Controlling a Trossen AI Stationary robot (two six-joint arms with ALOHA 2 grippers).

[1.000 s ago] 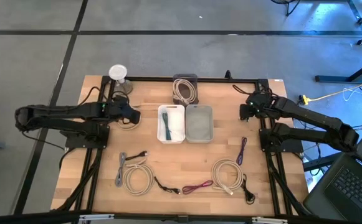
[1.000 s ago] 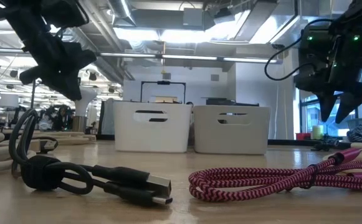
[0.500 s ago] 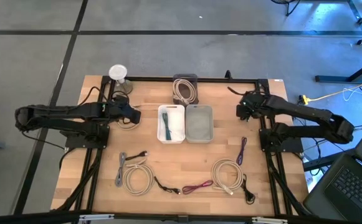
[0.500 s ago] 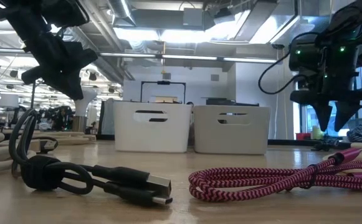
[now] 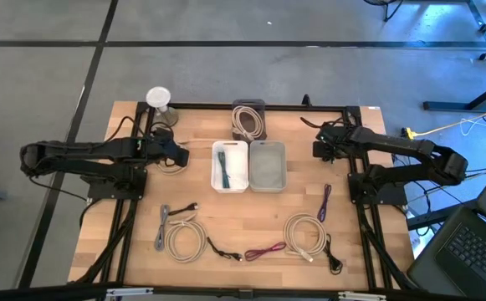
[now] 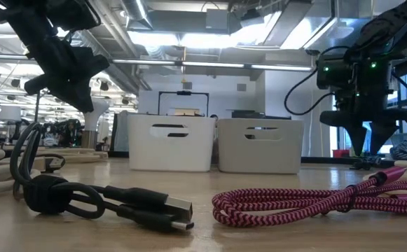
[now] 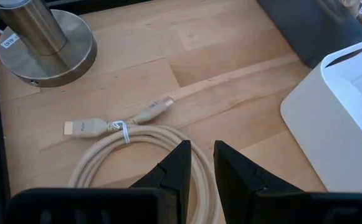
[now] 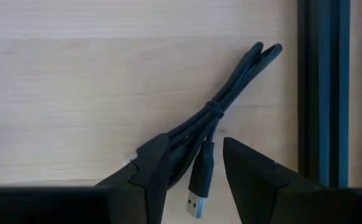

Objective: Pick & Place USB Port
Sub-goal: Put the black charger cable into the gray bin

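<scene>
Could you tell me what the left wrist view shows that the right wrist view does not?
Only the left wrist view shows a coiled beige cable lying below the left gripper, a round metal stand base and the corner of a white bin. Only the right wrist view shows a bundled black USB cable lying between the open fingers of the right gripper, beside the table's dark frame rail. Both show the wooden tabletop and a gripper above a cable, with nothing grasped yet.
</scene>
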